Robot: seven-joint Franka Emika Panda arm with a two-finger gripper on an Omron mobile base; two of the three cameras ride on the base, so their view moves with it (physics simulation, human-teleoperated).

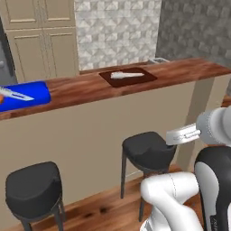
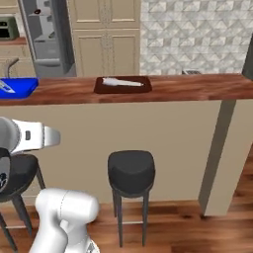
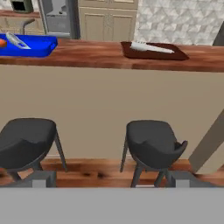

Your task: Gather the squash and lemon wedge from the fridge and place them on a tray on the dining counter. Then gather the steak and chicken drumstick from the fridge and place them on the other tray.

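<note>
My gripper (image 3: 111,179) is open with nothing between its fingertips, in front of the dining counter (image 3: 100,54), higher than its top. On the counter's left lies the blue tray (image 3: 37,47). It holds a pale elongated shape and an orange thing (image 3: 2,43) cut by the frame edge. I cannot tell what either is. Further right sits the dark brown tray (image 3: 173,54) with a whitish elongated thing (image 3: 146,47) on it. The grey fridge (image 2: 49,39) stands behind the counter. I make out no lemon wedge, steak or drumstick.
Two black stools (image 3: 155,142) (image 3: 26,140) stand between me and the counter's beige base (image 2: 148,133). A beige post (image 2: 217,158) carries the counter's right end. Beige cabinets (image 2: 106,44) and a tiled wall (image 2: 197,34) lie behind.
</note>
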